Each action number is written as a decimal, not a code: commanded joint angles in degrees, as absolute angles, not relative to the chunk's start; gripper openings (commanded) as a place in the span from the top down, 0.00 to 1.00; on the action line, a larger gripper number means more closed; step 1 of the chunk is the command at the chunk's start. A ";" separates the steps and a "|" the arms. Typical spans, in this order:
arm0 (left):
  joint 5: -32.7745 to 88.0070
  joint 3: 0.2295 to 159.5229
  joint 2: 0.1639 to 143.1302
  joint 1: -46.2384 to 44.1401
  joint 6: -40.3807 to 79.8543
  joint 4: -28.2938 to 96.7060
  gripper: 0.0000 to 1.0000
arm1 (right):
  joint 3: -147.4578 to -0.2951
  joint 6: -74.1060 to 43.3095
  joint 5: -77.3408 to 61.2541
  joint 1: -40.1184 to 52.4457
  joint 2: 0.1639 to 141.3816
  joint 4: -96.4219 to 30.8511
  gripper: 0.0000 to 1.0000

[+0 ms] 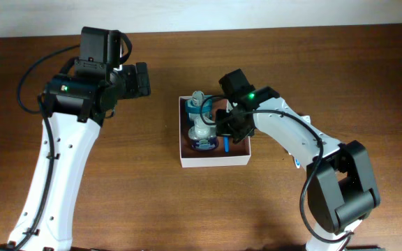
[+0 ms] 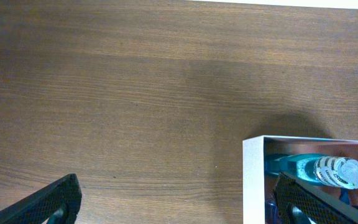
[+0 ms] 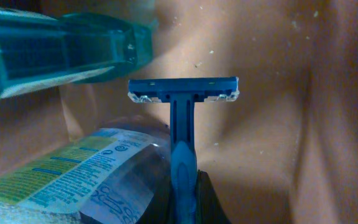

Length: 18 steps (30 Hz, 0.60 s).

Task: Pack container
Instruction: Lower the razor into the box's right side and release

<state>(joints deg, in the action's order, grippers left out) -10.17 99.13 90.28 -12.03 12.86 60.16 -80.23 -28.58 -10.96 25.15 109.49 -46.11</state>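
Mid-worktop, inside the shallow square white cardboard box (image 1: 213,161), the right gripper (image 1: 224,132) clamps a blue plastic razor (image 3: 183,102), while the left gripper (image 1: 144,79) hovers with jaws apart nearer the far-left corner.

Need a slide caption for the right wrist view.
Right pincer holding a blue razor inside the container, beside a teal bottle and a labelled clear bottle.

The overhead view looks straight down on the whole desk (image 1: 152,202). The left wrist view faces the desk from above, catching a corner of the container (image 2: 252,186); the right wrist view sits close inside that same container.
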 commanded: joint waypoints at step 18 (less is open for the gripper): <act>-10.96 99.92 89.97 -11.84 11.94 60.07 0.01 | -79.64 -28.84 -15.20 26.72 110.10 -44.71 0.96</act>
